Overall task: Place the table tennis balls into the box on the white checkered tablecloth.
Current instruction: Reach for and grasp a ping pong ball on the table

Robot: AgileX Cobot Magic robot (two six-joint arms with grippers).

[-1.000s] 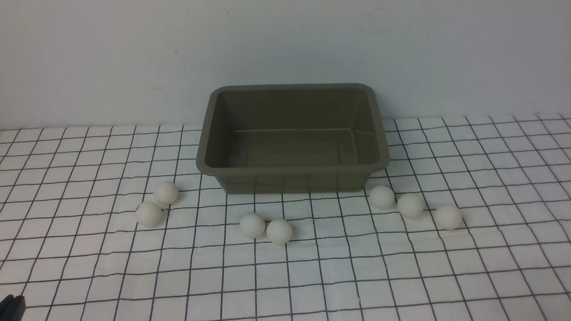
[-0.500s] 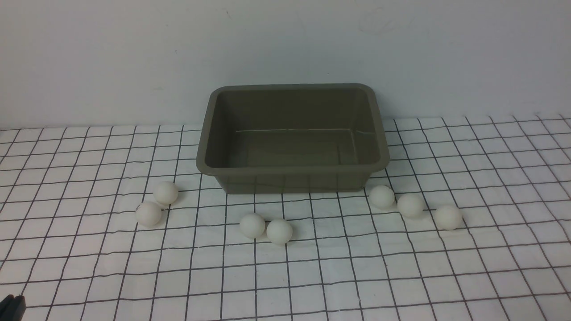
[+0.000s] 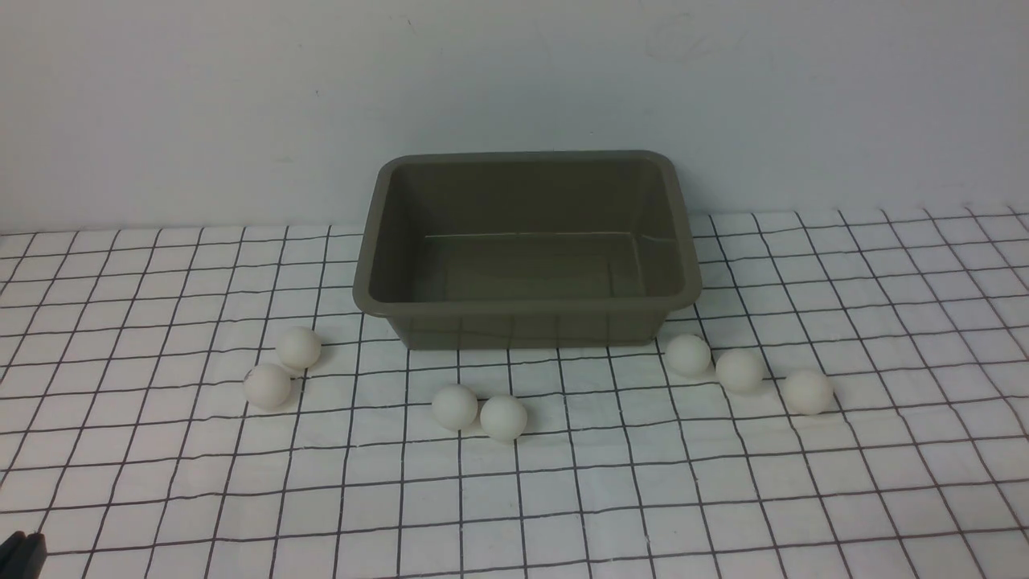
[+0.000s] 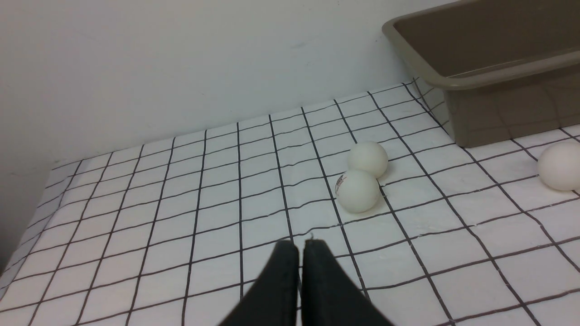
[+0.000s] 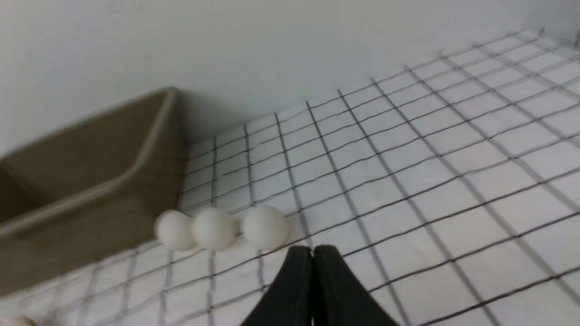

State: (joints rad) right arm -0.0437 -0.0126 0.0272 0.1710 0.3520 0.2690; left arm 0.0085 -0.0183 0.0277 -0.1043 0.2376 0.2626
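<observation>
Seven matte white plastic table tennis balls (image 3: 504,418) loose on the white black-gridded tablecloth (image 3: 643,498), strung along the near side of the empty olive-grey plastic box (image 3: 526,304): two left, two centre, three right. Likely split per arm. One left ball has a dark print. Both the left gripper (image 4: 301,244) and right gripper (image 5: 312,250) are pinched together, holding nothing.

A plain pale wall (image 3: 241,96) fills the background, bearing faint marks.
</observation>
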